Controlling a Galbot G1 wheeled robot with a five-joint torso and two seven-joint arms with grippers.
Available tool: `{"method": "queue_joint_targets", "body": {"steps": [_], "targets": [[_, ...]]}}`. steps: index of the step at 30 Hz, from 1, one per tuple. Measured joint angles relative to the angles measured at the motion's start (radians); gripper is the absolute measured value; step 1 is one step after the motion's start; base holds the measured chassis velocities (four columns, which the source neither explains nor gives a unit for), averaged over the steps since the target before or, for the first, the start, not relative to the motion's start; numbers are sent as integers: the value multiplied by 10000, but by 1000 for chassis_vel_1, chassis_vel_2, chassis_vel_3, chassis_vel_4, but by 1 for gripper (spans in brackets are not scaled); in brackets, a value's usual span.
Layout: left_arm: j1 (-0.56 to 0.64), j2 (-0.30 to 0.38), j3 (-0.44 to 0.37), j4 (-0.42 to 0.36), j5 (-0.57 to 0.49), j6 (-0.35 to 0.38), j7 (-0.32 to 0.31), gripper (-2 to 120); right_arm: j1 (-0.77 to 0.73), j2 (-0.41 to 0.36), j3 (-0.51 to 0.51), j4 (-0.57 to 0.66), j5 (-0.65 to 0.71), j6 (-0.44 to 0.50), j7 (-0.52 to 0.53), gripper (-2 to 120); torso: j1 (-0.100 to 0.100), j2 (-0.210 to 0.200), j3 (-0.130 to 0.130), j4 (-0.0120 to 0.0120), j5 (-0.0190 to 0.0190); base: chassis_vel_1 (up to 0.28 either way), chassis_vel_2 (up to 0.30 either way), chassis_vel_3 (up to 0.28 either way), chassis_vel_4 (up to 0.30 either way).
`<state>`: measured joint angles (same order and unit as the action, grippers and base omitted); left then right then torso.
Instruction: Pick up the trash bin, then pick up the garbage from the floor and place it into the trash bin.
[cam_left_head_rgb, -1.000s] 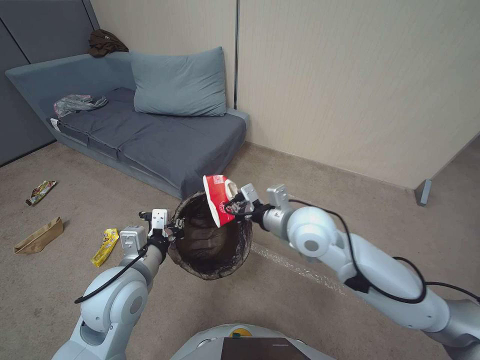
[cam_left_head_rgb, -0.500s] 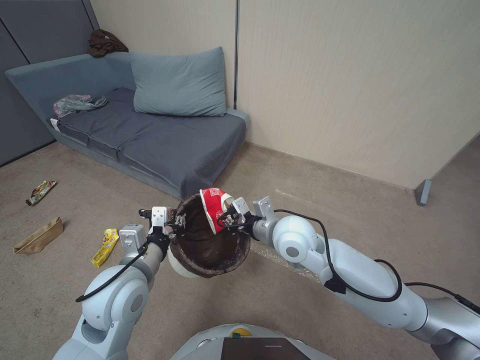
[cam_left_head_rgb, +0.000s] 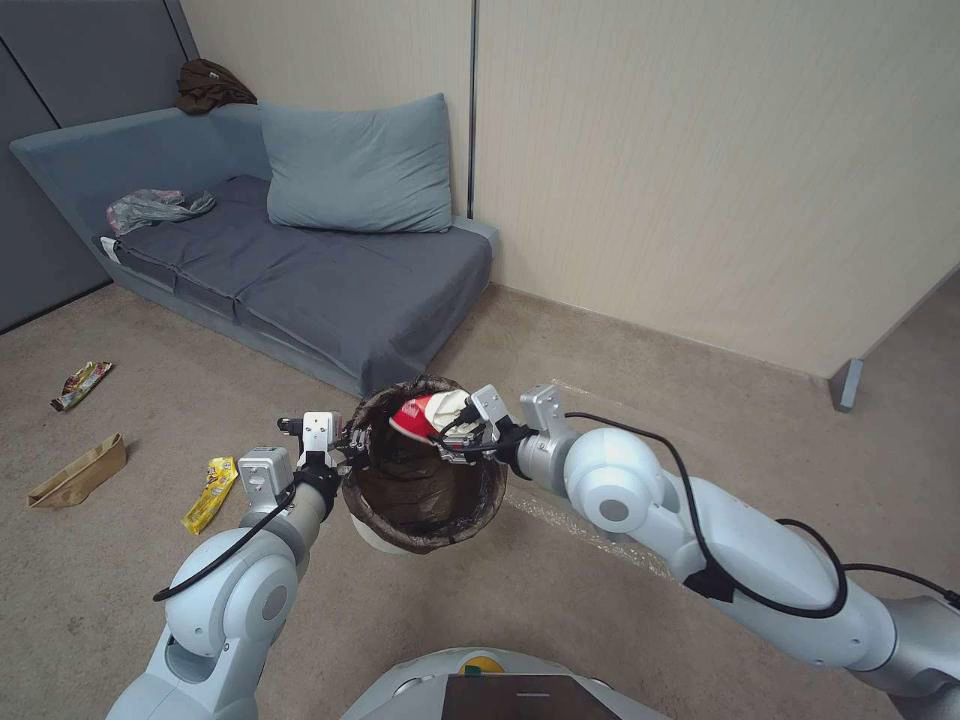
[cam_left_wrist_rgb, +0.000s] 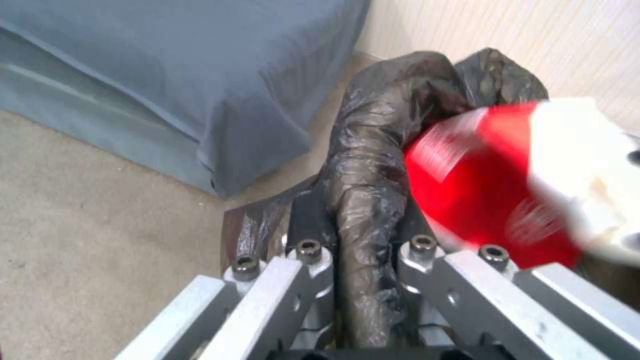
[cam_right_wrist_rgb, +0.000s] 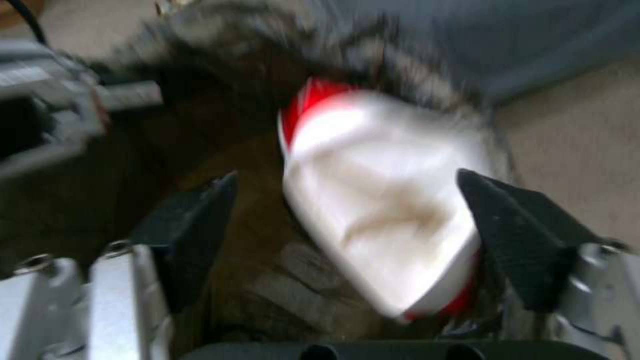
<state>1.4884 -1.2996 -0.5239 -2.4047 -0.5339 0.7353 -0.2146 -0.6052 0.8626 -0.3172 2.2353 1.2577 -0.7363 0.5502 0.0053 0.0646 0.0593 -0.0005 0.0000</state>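
The trash bin (cam_left_head_rgb: 420, 500), white with a dark bag liner (cam_left_wrist_rgb: 373, 165) over its rim, hangs above the carpet. My left gripper (cam_left_head_rgb: 345, 455) is shut on the left rim, its jaws pinching the liner (cam_left_wrist_rgb: 363, 250). My right gripper (cam_left_head_rgb: 455, 435) hovers at the bin's far rim, over the mouth. Its black pads (cam_right_wrist_rgb: 513, 240) stand wide apart, and a red-and-white wrapper (cam_right_wrist_rgb: 380, 200) lies loose between them, over the dark inside of the bin. This piece of garbage (cam_left_head_rgb: 415, 415) tilts into the bin's mouth and looms red in the left wrist view (cam_left_wrist_rgb: 480, 175).
More garbage lies on the carpet to my left: a yellow wrapper (cam_left_head_rgb: 210, 492), a tan paper bag (cam_left_head_rgb: 78, 470) and a coloured wrapper (cam_left_head_rgb: 82, 384). A grey sofa (cam_left_head_rgb: 300, 270) stands behind the bin, against the wall. Open carpet stretches to the right up to a partition foot (cam_left_head_rgb: 846, 384).
My right gripper has opened and let the red-and-white wrapper go into the bin's mouth, and the wrapper is tipping over. The bin has swung more upright.
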Motion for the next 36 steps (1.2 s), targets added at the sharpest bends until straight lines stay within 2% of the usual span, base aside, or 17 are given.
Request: {"method": "queue_joint_targets", "body": {"steps": [1,4,8,20,22,27,30,31,33,34,35,36], "targets": [[0,0,0,0,0,0,0,6,0,0,0,0,0,0,0,80,0,0,0,0,0,0,0,0,0],[-33,-23,16,56,0,0,-9,6,44,-284,471,542,305,1,8,93,0,0,0,0,1,0,0,0,0],[-52,-32,23,87,0,0,-24,6,18,-514,826,857,429,2,-66,100,0,0,0,0,1,0,0,0,0],[-58,-37,26,92,0,0,-41,6,-67,-775,1320,1194,555,3,-206,100,0,0,0,1,2,0,0,0,0],[-60,-41,31,99,4,0,-48,6,-264,-1074,2076,1557,711,3,-356,100,0,0,0,0,2,0,0,0,0],[-63,-41,33,115,7,0,-37,6,-397,-1213,2582,1741,879,5,-398,100,-1,0,0,-3,1,0,0,0,0],[-126,-22,34,178,10,0,-15,6,-938,-1465,3775,2075,1165,6,-447,100,-1,0,0,-1,0,0,0,0,0],[-126,-22,34,178,10,0,-15,6,-938,-1465,3775,2075,1165,6,-447,100,-1,0,0,-1,0,0,0,0,0],[-151,-50,33,178,3,0,-12,6,-1768,-1544,5147,2197,974,5,-581,100,0,-1,1,6,1,0,0,0,0],[-126,-54,-2,162,3,0,-24,6,-2666,-1437,6602,2044,186,15,-669,100,-1,0,-1,0,-2,0,0,0,0],[-126,-54,-2,162,3,0,-24,6,-2666,-1437,6602,2044,186,15,-669,100,-1,0,-1,0,-2,0,0,0,0],[-121,-43,-34,153,8,0,-24,6,-3259,-1230,7341,1809,-730,159,-829,100,-1,0,0,-1,2,0,0,0,0]]}}
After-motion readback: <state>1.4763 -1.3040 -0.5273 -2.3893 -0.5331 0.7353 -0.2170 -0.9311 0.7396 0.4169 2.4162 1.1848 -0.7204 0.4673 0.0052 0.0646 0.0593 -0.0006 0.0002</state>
